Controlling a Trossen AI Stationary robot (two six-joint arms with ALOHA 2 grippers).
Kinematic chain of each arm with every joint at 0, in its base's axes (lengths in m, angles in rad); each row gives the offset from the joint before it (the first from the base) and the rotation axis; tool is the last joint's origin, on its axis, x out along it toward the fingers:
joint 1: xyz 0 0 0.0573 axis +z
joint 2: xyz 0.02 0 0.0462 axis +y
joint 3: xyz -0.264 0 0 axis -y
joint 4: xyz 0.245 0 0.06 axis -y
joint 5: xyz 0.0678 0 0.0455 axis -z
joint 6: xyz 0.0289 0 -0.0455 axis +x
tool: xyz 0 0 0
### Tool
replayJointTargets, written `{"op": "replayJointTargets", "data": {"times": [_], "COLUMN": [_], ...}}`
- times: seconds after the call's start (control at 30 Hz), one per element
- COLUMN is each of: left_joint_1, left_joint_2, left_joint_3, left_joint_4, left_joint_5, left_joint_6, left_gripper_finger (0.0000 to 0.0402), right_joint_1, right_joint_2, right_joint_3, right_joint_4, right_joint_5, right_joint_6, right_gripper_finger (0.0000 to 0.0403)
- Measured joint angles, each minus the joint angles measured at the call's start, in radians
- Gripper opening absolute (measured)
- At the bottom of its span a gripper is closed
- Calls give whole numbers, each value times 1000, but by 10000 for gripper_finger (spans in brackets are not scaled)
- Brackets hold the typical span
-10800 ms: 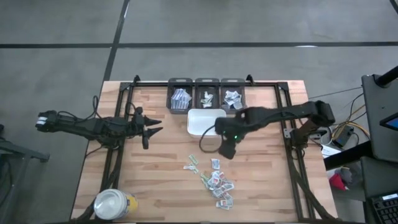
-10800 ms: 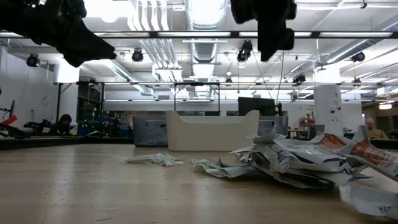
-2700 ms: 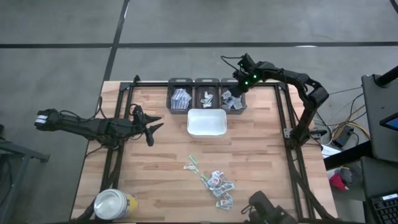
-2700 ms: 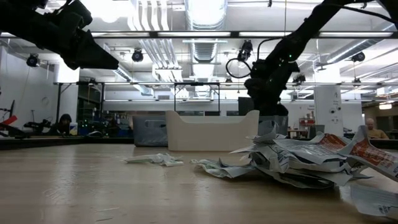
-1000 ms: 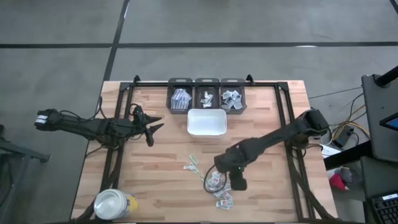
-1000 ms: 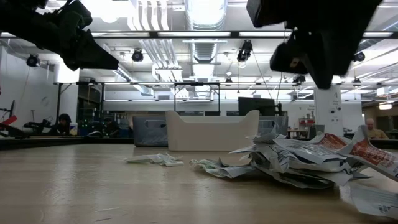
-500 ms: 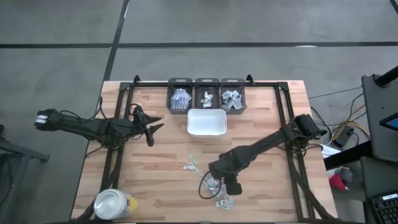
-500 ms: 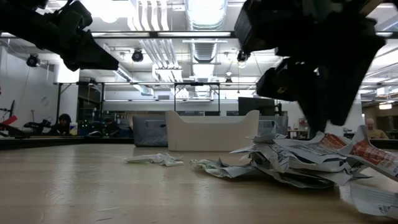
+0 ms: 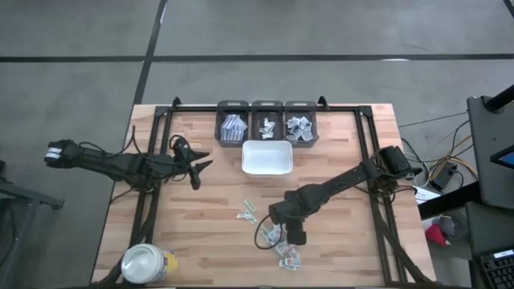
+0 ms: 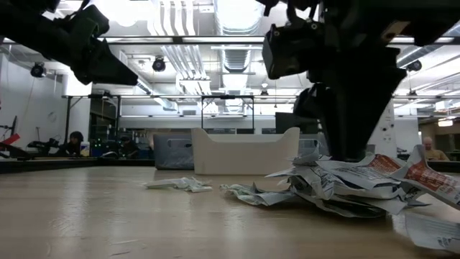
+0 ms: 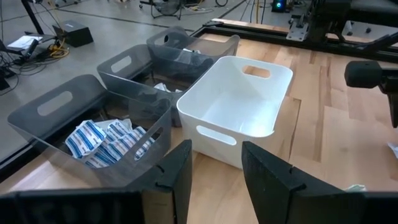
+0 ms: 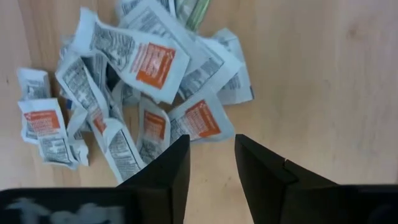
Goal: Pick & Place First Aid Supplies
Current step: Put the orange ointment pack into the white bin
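Note:
The first aid supplies are a heap of small white packets with orange, red and grey print (image 9: 283, 239) (image 12: 137, 81) (image 10: 345, 185), lying flat on the wooden table near its near edge. A couple of stray packets (image 9: 247, 211) lie to the heap's left. My right gripper (image 9: 292, 232) (image 12: 210, 146) points down just above the heap's right part, open, with a packet edge and bare wood showing between its fingers. My left gripper (image 9: 201, 161) (image 11: 216, 158) waits open above the table's left half, facing the white tray.
A white rectangular tray (image 9: 267, 158) (image 11: 239, 109) stands at the table's middle, with nothing in it. Behind it, three grey bins (image 9: 267, 121) hold sorted packets. A yellow jar with a white lid (image 9: 147, 263) stands at the near left corner. Black frame rails (image 9: 372, 160) run along the sides.
My right gripper has moved toward the table's near edge, over the heap of packets, and has come down close to it, staying open. The packets have kept still.

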Motion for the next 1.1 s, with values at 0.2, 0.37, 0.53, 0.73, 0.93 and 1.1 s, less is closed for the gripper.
{"op": "replayJointTargets", "data": {"times": [0.2,0.37,0.53,0.73,0.93,1.1], "left_joint_1": [0,0,0,0,0,0], "left_joint_2": [14,16,16,-6,-48,-81], "left_joint_3": [0,0,0,18,35,35], "left_joint_4": [0,0,9,17,17,1], "left_joint_5": [0,1,3,70,173,186], "left_joint_6": [-1,-9,-53,10,38,37], "left_gripper_finger": [136,136,136,136,136,136], "right_joint_1": [-1,-4,-8,-7,-7,-8], "right_joint_2": [0,0,0,0,-1,-6], "right_joint_3": [-20,-57,-82,-93,-125,-151], "right_joint_4": [22,110,120,155,188,198], "right_joint_5": [-1,-2,-2,-3,-5,-2], "right_joint_6": [12,44,71,72,118,171], "right_gripper_finger": [130,125,130,132,113,100]}}
